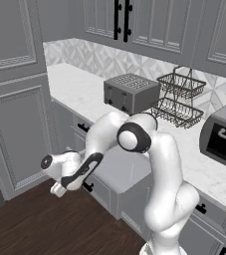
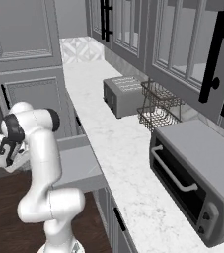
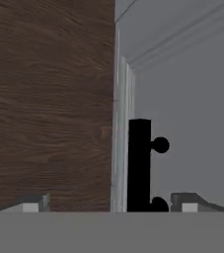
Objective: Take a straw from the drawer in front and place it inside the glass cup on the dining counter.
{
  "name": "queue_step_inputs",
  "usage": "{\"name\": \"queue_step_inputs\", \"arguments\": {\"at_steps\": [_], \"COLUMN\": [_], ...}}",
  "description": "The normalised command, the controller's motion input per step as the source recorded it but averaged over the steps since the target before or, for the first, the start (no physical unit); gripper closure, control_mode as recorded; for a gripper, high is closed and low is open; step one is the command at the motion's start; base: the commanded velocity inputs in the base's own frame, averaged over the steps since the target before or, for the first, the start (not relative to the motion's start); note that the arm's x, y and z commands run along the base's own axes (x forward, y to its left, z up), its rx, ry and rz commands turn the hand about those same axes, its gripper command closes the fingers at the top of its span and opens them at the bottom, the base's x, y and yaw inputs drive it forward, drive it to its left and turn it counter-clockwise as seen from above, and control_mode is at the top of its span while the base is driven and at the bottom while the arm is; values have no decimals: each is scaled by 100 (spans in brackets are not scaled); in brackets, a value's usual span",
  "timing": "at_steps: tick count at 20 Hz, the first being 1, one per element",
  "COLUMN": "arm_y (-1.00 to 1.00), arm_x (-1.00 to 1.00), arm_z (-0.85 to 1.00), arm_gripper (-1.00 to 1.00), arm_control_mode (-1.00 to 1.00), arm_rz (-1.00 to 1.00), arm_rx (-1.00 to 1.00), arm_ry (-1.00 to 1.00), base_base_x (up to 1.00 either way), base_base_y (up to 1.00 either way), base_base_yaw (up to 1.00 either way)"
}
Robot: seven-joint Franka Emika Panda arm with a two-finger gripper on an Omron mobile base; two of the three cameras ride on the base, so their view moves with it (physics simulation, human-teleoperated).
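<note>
Both base views overlook the drawer [image 1: 122, 169]; hand view faces its handle [image 3: 139, 163] closely.

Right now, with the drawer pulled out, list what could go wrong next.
1. The black handle stands between the fingers of the open tool, nearer one of them. A sideways pull-away could snag it and shift the drawer.
2. The hand hangs low in front of the drawer, so swinging round to reach in may knock the drawer's wall or front.
</note>
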Motion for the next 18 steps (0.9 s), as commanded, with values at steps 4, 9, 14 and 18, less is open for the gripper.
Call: {"name": "queue_step_inputs", "arguments": {"at_steps": [4,9,14,18], "arm_y": [-25,-59,-71,-61], "arm_x": [-30,-3,19,43], "arm_z": [99,92,33,4], "arm_gripper": [-100,-100,-100,-100], "arm_control_mode": [-100,-100,-100,-100], "arm_rz": [0,-5,-11,-8], "arm_rx": [53,27,8,4], "arm_ry": [9,0,2,10], "base_base_x": [0,0,0,0], "base_base_y": [0,0,0,0], "base_base_yaw": [0,0,0,0]}}
